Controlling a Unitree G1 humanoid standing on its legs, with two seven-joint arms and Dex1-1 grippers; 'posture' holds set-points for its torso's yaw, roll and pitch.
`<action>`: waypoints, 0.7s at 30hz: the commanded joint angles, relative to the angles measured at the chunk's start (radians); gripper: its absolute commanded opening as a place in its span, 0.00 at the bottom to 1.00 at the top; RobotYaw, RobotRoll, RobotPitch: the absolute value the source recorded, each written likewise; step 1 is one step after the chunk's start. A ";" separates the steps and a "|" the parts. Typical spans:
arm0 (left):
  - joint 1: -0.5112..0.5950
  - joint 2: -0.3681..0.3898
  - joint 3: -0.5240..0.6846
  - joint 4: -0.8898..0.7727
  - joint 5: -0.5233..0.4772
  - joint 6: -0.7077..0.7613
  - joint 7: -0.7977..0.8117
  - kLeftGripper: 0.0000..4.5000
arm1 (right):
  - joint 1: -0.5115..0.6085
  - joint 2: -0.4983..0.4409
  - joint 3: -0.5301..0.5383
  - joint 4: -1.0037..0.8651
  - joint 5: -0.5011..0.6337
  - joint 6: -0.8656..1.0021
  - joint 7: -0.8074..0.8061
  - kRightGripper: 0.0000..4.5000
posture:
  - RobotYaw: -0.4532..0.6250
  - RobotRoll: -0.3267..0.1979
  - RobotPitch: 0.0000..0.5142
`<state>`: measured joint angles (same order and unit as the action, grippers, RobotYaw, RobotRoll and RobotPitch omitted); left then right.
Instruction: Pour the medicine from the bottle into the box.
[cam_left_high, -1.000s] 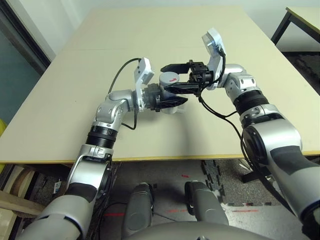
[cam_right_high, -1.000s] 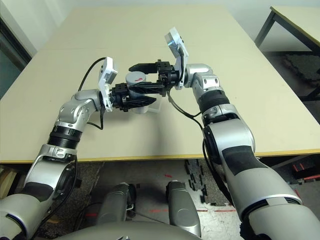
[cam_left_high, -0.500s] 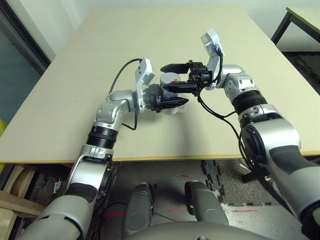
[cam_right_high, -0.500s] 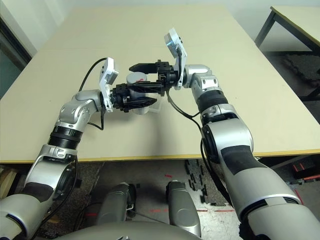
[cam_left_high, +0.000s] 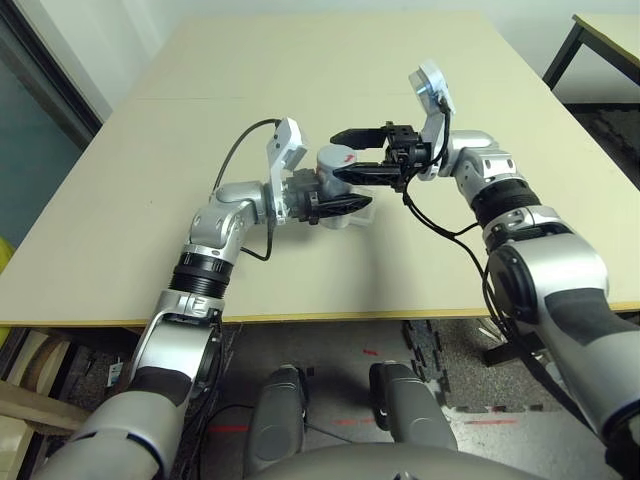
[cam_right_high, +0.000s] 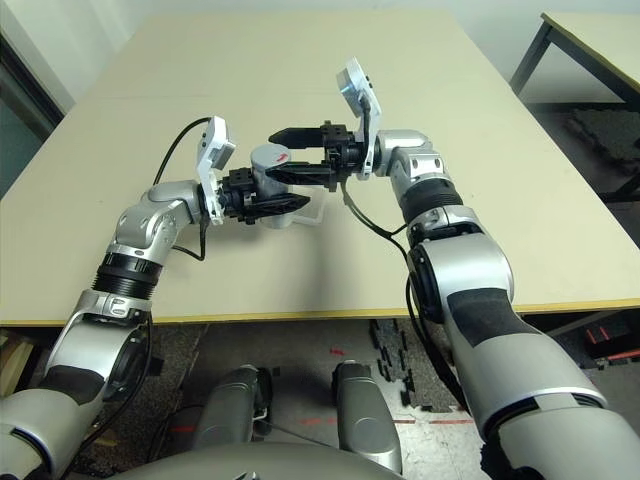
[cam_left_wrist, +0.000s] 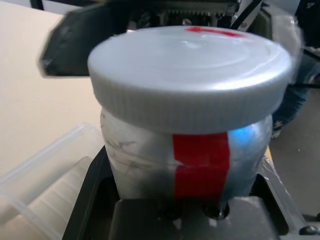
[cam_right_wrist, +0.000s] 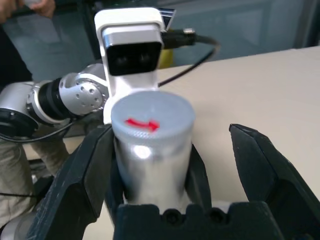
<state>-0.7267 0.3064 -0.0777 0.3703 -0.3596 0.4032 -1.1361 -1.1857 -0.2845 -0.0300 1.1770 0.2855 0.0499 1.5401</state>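
Beige tabletop (cam_left_high: 150, 200) stretches out ahead of me toward twelve o'clock, with a second table's corner (cam_left_high: 600, 30) off at about two o'clock and dark floor beyond it.

My left gripper (cam_left_high: 335, 203) points across to my right and is clamped on the bottle (cam_left_high: 337, 170), which stands upright between its fingers just above the table, about at my twelve o'clock. In my left wrist view the bottle (cam_left_wrist: 187, 145) sits deep in the grip, its silver body crossed by a red lengthwise stripe (cam_left_wrist: 201, 162), its grey ribbed cap (cam_left_wrist: 190, 75) screwed on top. A small red mark (cam_right_wrist: 141, 124) shows on the cap's flat face.

My right gripper (cam_left_high: 345, 155) points the opposite way, toward my left, at the height of the cap. Its two black fingers are spread wide: one (cam_right_wrist: 75, 180) lies close beside the bottle's wall, the other (cam_right_wrist: 265, 165) stands well apart on the far side, so the cap sits between them without being gripped. Whether the near finger actually touches the bottle I cannot tell.

The box (cam_left_wrist: 47, 175), a shallow clear plastic tray, lies on the table just below and beside the bottle; from my head its whitish edge (cam_right_high: 312, 213) peeks out under my left fingers. The medicine itself I cannot make out through the bottle's wall.
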 joint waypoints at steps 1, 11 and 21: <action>0.009 0.001 -0.007 -0.031 -0.017 -0.015 -0.031 0.60 | 0.002 -0.046 -0.027 0.049 -0.034 -0.002 -0.083 1.00 | 0.35 0.62 0.16; 0.007 0.006 -0.002 -0.008 -0.012 -0.029 -0.028 0.60 | 0.008 -0.076 -0.047 0.073 -0.075 -0.006 -0.072 1.00 | 0.35 0.62 0.17; -0.014 0.013 0.006 0.050 -0.002 -0.061 -0.027 0.60 | -0.019 -0.089 -0.034 0.046 -0.089 0.031 0.067 1.00 | 0.34 0.62 0.17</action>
<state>-0.7319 0.3146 -0.0764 0.4076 -0.3671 0.3555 -1.1546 -1.1871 -0.3749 -0.0705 1.2401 0.1946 0.0656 1.5775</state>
